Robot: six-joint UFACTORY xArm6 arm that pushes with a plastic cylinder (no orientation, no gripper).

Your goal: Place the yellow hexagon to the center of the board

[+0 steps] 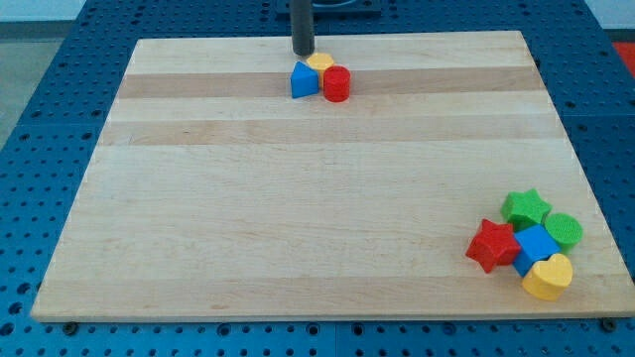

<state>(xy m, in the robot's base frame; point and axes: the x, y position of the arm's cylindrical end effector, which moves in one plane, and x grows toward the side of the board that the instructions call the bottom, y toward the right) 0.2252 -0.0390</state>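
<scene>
The yellow hexagon (319, 62) sits near the top edge of the wooden board (298, 198), wedged between a blue triangle (304, 81) on its lower left and a red cylinder (336, 84) on its lower right. The three touch in a tight cluster. My tip (302, 54) rests on the board just to the upper left of the yellow hexagon, right above the blue triangle, close to or touching them.
At the board's bottom right lies a second cluster: a red star (492, 246), a blue cube (536, 244), a green star (525, 209), a green cylinder (564, 230) and a yellow heart (548, 277). A blue pegboard (60, 119) surrounds the board.
</scene>
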